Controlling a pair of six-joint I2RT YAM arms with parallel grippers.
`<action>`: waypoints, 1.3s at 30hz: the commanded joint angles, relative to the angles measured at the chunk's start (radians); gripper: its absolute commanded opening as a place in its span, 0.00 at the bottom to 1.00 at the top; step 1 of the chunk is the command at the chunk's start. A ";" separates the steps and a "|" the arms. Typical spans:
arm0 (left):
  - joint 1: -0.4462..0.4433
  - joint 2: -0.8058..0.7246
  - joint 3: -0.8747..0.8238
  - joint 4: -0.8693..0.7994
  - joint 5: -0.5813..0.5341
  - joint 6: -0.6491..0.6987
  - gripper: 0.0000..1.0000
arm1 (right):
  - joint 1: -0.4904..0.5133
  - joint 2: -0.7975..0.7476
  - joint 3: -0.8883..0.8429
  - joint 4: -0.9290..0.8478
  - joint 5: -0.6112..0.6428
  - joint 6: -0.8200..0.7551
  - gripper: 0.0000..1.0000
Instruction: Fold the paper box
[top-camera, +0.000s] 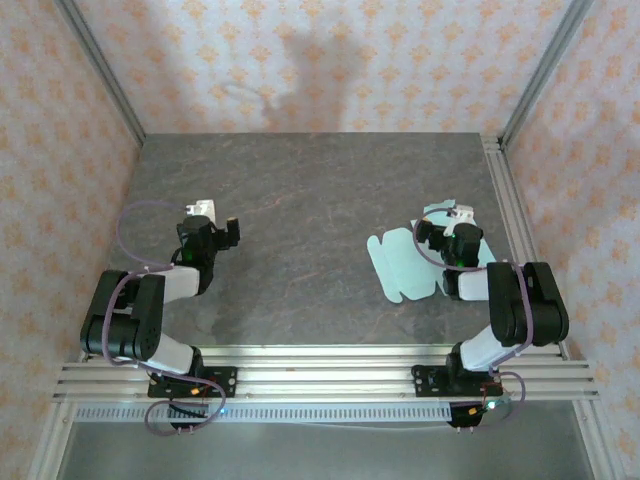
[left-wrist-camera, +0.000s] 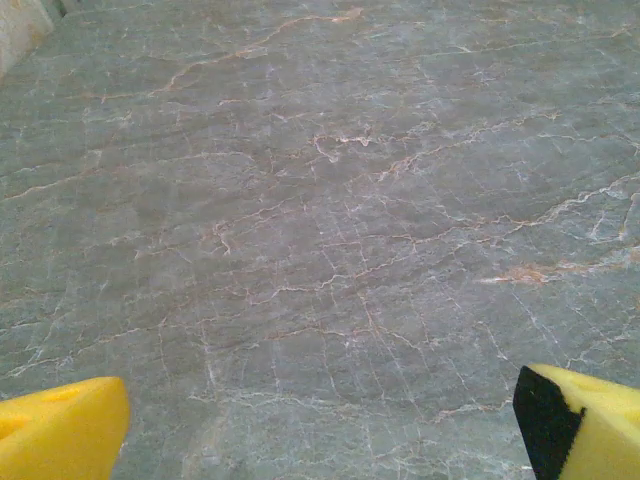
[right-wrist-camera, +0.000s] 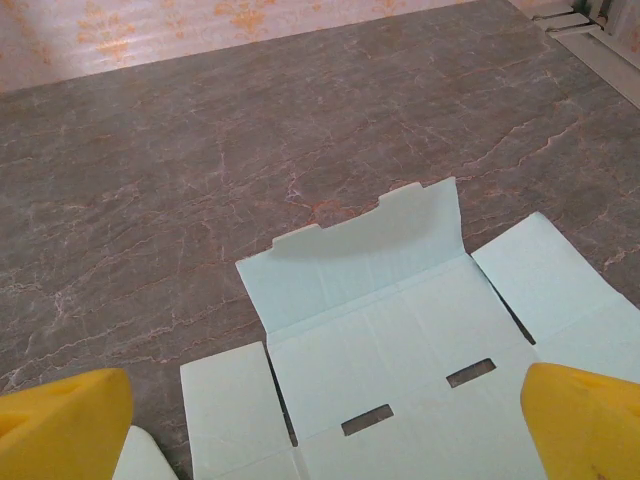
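- Top view: the paper box (top-camera: 400, 268) lies unfolded on the right half of the desk (top-camera: 300, 190), close to the right edge. The right claw (top-camera: 445, 225) hangs over its far part and hides some of it.
- On the left side, the left claw (top-camera: 215, 220) hovers above bare desk, well apart from the card. From up here I cannot tell how wide either claw stands.
- The room: a dark grey, stone-look top with rusty veins and peach wallpaper (top-camera: 300, 60) on the walls. Metal rails (top-camera: 320, 368) run along the near edge and up the right side.
- Left wrist view: the yellow fingers (left-wrist-camera: 60, 435) sit in the two bottom corners, spread wide. There is nothing between them but veined desk.
- Right wrist view: here the right claw (right-wrist-camera: 320, 430) is spread wide too, pinching nothing, with the pale green card directly beneath it.
- The far flap (right-wrist-camera: 370, 250), with its notched edge, seems lifted a little off the desk. The side panels (right-wrist-camera: 545, 275) lie flat to left and right, and two slots (right-wrist-camera: 365, 420) cut the middle panel.
- My read: folding has barely begun, and the first crease is the job in hand.
- To do it well, come in low, catch the flap by its free edge and turn it along the printed crease, not across it.
- Thin card will likely skate on this smooth top, so the left claw should come over and pin the middle panel.
- Steer the tabs towards those slots gently, because a hard pinch would dent the card.
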 joint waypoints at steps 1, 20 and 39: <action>-0.001 -0.003 0.018 0.011 -0.003 0.013 1.00 | 0.002 0.003 -0.003 0.045 -0.009 -0.008 0.99; -0.001 -0.003 0.018 0.011 -0.001 0.013 1.00 | 0.006 0.001 0.002 0.037 0.019 0.000 0.99; -0.253 -0.327 0.107 -0.331 -0.042 0.026 1.00 | 0.207 -0.311 0.271 -0.693 0.172 0.102 0.99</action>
